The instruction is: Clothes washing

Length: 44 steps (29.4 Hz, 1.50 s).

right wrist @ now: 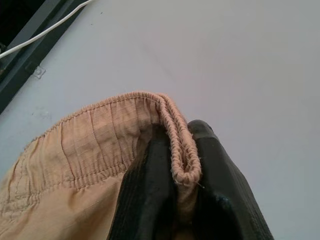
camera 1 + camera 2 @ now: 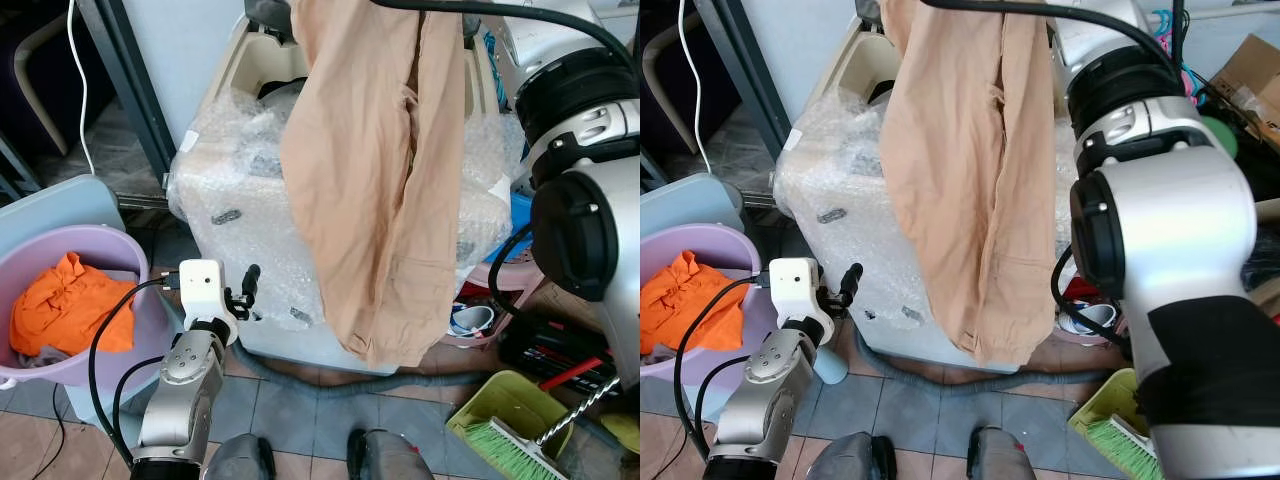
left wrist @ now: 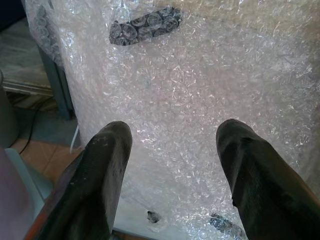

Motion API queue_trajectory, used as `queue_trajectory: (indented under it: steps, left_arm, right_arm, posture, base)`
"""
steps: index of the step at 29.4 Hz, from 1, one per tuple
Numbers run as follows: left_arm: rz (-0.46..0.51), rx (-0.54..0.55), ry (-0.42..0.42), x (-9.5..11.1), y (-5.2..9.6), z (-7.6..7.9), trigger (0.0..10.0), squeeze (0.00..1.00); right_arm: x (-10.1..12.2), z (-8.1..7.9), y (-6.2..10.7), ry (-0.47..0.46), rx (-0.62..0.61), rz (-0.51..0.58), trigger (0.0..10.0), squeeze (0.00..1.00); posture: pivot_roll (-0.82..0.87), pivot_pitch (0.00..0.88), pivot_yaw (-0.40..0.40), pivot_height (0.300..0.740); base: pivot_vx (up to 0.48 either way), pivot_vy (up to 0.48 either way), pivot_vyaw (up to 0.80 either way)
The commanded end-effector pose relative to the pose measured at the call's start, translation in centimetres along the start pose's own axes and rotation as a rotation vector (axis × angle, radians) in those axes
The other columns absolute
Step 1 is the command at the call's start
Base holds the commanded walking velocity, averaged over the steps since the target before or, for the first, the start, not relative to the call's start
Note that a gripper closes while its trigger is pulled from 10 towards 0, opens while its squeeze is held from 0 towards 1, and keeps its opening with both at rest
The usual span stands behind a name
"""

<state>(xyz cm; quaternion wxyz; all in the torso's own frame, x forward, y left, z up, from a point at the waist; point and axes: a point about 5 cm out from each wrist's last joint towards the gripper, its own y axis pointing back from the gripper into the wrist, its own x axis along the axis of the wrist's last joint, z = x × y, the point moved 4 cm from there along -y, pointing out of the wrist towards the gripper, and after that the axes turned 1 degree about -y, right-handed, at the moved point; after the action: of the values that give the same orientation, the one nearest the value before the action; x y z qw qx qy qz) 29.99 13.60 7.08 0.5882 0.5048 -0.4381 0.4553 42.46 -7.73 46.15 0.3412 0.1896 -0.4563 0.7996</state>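
While right gripper (image 1: 182,200) pinches tan trousers (image 2: 375,180), waistband partly cropped, left gripper (image 3: 172,165) gapes.

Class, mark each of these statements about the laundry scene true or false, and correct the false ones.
1. The right tool is shut on the tan trousers. True.
2. The trousers lie in the basin. False: they hang in the air in front of the washer.
3. The left tool holds the orange cloth. False: it is open and empty, close to the washer's bubble wrap.
4. The orange cloth lies in the purple basin. True.
5. The washer is bare metal. False: bubble wrap covers it.
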Motion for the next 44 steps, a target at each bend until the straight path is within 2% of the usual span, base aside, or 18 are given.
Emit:
queue_trajectory:
  steps: [1,2,4,5,6,7,8,13,16,17,18,25,26,30,33,34,40,44]
  left_arm:
    - [0.011,0.017,-0.005,0.3,0.4,-0.1,10.0,0.0]
    - [0.011,0.017,-0.005,0.3,0.4,-0.1,10.0,0.0]
    - [0.011,0.029,-0.005,0.3,0.7,-0.3,10.0,0.0]
    - [0.006,0.037,-0.005,0.2,1.0,-0.5,10.0,0.0]
    - [0.006,0.037,-0.005,0.2,1.0,-0.5,10.0,0.0]
    - [-0.001,0.039,-0.008,0.1,1.1,-0.6,10.0,0.0]
    - [-0.002,0.039,-0.009,0.1,1.2,-0.6,10.0,0.0]
    - [-0.013,0.028,-0.016,0.0,1.2,-0.5,10.0,0.0]
    - [-0.021,0.017,-0.017,-0.1,1.1,-0.2,10.0,0.0]
    - [-0.025,0.014,-0.017,-0.1,1.0,-0.2,10.0,0.0]
    - [-0.028,0.013,-0.018,-0.1,1.0,-0.2,10.0,0.0]
    - [-0.03,-0.004,-0.022,0.0,0.4,0.3,10.0,0.0]
    - [-0.031,-0.008,-0.02,0.0,0.2,0.4,10.0,0.0]
    - [-0.034,-0.014,-0.018,0.0,0.0,0.4,10.0,0.0]
    - [-0.04,-0.029,-0.016,0.0,-0.2,0.6,10.0,0.0]
    - [-0.04,-0.029,-0.016,0.0,-0.2,0.6,10.0,0.0]
    - [-0.04,-0.056,-0.024,0.0,-0.8,1.1,10.0,0.0]
    - [-0.041,-0.062,-0.027,0.0,-0.8,1.2,10.0,0.0]
  right_arm:
    - [-2.9,-2.8,1.0,-0.033,0.091,-0.099,10.0,0.0]
    - [-2.9,-2.8,1.0,-0.033,0.091,-0.099,10.0,0.0]
    - [-5.3,-4.7,2.2,-0.056,0.144,-0.173,10.0,0.0]
    - [-7.9,-6.8,3.8,-0.091,0.199,-0.265,10.0,0.0]
    - [-7.9,-6.8,3.8,-0.091,0.199,-0.265,10.0,0.0]
    - [-10.5,-8.5,5.6,-0.07,0.264,-0.376,10.0,0.0]
    - [-11.3,-9.1,6.3,-0.08,0.284,-0.413,10.0,0.0]
    - [-13.7,-10.8,8.5,-0.068,0.351,-0.521,10.0,0.0]
    - [-15.2,-11.0,9.9,-0.154,0.38,-0.598,10.0,0.0]
    - [-15.4,-10.9,10.1,-0.176,0.376,-0.607,10.0,0.31]
    - [-15.4,-10.6,10.1,-0.216,0.361,-0.608,10.0,1.0]
    - [-12.2,-6.7,7.9,-0.534,0.295,-0.352,10.0,1.0]
    - [-11.8,-6.3,8.3,-0.562,0.376,-0.305,10.0,1.0]
    - [-11.6,-6.2,9.6,-0.55,0.508,-0.265,10.0,1.0]
    - [-12.3,-6.1,12.4,-0.484,0.65,-0.26,10.0,1.0]
    - [-12.3,-6.1,12.4,-0.484,0.65,-0.26,10.0,1.0]
    - [-14.8,-5.6,18.8,-0.424,0.807,-0.384,10.0,1.0]
    - [-15.8,-5.6,20.7,-0.349,0.818,-0.444,10.0,1.0]
  posture:
    - [0.06,0.068,-0.056,0.74]
    - [0.06,0.068,-0.056,0.74]
    - [0.07,0.077,-0.058,0.74]
    - [0.08,0.085,-0.055,0.74]
    - [0.08,0.085,-0.055,0.74]
    - [0.08,0.092,-0.052,0.74]
    - [0.08,0.093,-0.051,0.74]
    - [0.08,0.1,-0.044,0.74]
    - [0.06,0.101,-0.038,0.74]
    - [0.06,0.1,-0.035,0.74]
    - [0.06,0.1,-0.035,0.74]
    - [0.03,0.09,-0.018,0.74]
    - [0.01,0.088,-0.01,0.74]
    - [0.0,0.084,-0.003,0.74]
    - [-0.03,0.081,0.009,0.74]
    - [-0.03,0.081,0.009,0.74]
    - [-0.05,0.076,0.024,0.74]
    - [-0.05,0.079,0.028,0.74]
  base:
    - [0.0,0.0,0.0]
    - [0.0,0.0,0.0]
    - [0.0,0.0,0.0]
    - [0.0,0.0,0.0]
    - [0.0,0.0,0.0]
    - [0.0,0.0,0.0]
    - [0.0,0.0,0.0]
    - [0.0,0.0,0.0]
    - [0.0,0.0,0.0]
    - [0.0,0.0,0.0]
    - [0.0,0.0,0.0]
    - [0.0,0.0,0.0]
    - [0.0,0.0,0.0]
    - [0.0,0.0,0.0]
    - [0.0,0.0,0.0]
    - [0.0,0.0,0.0]
    - [0.0,0.0,0.0]
    - [0.0,0.0,0.0]
